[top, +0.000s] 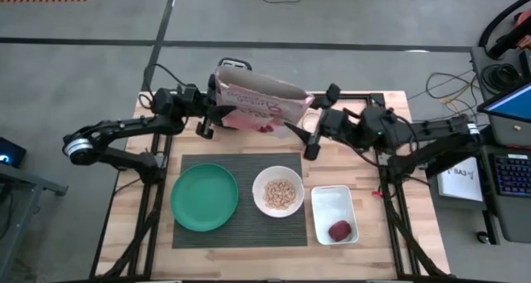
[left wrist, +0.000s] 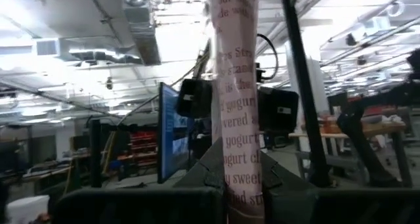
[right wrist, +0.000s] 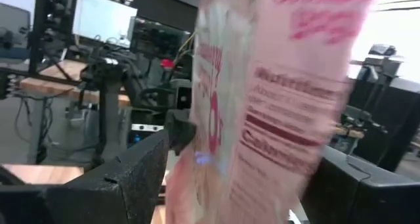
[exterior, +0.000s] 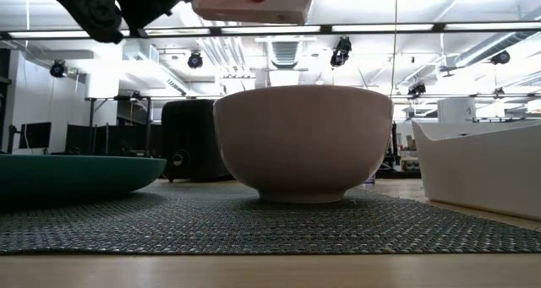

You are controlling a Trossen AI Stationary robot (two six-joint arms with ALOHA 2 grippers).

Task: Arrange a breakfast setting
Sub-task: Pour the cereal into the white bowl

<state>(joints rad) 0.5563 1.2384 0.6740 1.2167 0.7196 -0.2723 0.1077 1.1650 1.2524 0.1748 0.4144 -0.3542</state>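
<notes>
Both grippers were up at the far side of the table with the pink cereal box (top: 259, 100) between them. Left gripper (top: 209, 109) was clamped on the box's left end; its wrist view showed the fingers closed tight on the printed card (left wrist: 237, 119). Right gripper (top: 309, 135) sat at the box's right end with its fingers spread wide on either side of the card (right wrist: 275, 112), apparently not gripping it. Seen from table height, the box (exterior: 254, 2) hung in the air above the bowl.

On the dark ribbed placemat (top: 241, 225) lay the round green plate (top: 204, 197), and just beside it the white bowl (top: 278, 192), already holding cereal. White rectangular dish (top: 334, 213) stood on bare wood just right of the mat, with a dark red item (top: 340, 230) in it. A black toaster (exterior: 190, 140) stood behind the bowl.

Judging from that, plate, bowl and dish were placed and the cereal poured. Box was yet to be set down, and a clear glass was visible
</notes>
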